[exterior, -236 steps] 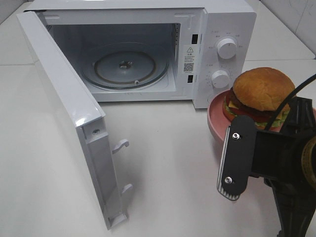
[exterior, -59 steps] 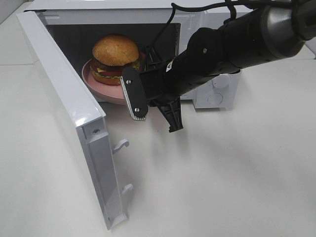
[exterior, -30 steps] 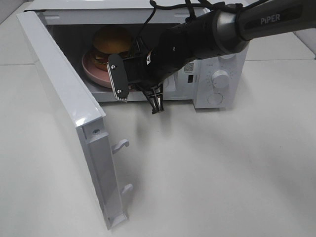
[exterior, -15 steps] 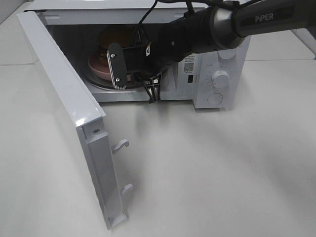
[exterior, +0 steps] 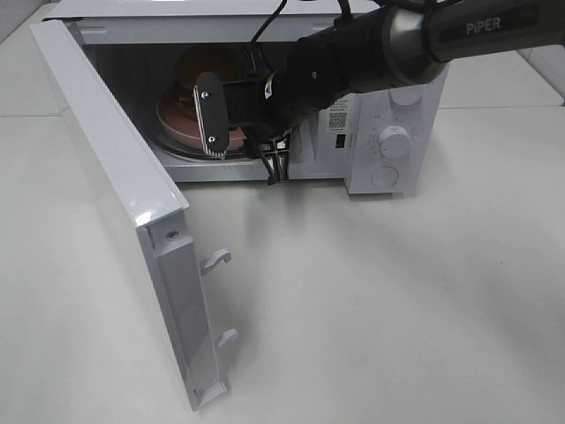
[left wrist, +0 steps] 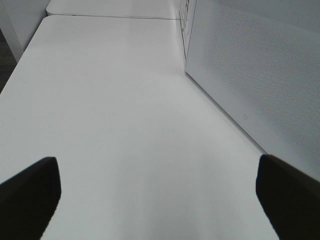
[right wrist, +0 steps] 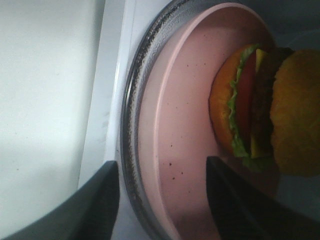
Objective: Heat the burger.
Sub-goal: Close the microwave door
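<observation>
While the burger sits on its pink plate on the glass turntable inside the microwave, loading looks all but done. Right gripper: jaws parted, straddling the plate rim, not pinching it as far as I can tell. Left gripper: wide, empty, over bare table. Next: back right arm straight out without dragging the plate, shut door, set dial. Legible: "PiPER" on right arm. QR sticker too small to read.
</observation>
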Controlling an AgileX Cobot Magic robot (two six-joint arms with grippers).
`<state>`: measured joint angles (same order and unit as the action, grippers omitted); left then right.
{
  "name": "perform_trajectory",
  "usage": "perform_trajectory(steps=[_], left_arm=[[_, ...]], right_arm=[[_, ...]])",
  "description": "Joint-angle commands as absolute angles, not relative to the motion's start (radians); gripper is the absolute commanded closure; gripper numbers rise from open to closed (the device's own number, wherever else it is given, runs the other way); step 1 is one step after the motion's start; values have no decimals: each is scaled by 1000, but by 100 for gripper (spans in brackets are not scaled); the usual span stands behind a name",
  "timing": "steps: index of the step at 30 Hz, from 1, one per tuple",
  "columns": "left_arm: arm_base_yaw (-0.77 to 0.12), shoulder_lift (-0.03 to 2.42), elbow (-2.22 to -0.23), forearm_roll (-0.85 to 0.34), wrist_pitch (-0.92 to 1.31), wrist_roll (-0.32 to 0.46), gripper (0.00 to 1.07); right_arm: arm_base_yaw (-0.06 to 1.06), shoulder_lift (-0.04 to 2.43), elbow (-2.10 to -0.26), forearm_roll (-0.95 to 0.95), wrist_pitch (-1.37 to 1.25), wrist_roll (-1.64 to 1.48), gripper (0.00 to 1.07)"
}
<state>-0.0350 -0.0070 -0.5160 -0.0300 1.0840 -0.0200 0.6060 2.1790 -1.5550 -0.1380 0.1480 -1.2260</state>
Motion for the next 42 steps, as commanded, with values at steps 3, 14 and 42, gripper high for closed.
perform_trajectory(steps=[3,14,42], left_arm=[[-32,-18,-515,-31,1067,-21,9],[-32,-18,-515,-31,1067,-21,9],[-32,-18,-515,-31,1067,-21,9]], right_arm=[[605,2091,-1428,-149,50,-1210,57],[605,1924,-1192,-136,-25,-1138,31],[602,1401,-738,-108,96,-513,29]])
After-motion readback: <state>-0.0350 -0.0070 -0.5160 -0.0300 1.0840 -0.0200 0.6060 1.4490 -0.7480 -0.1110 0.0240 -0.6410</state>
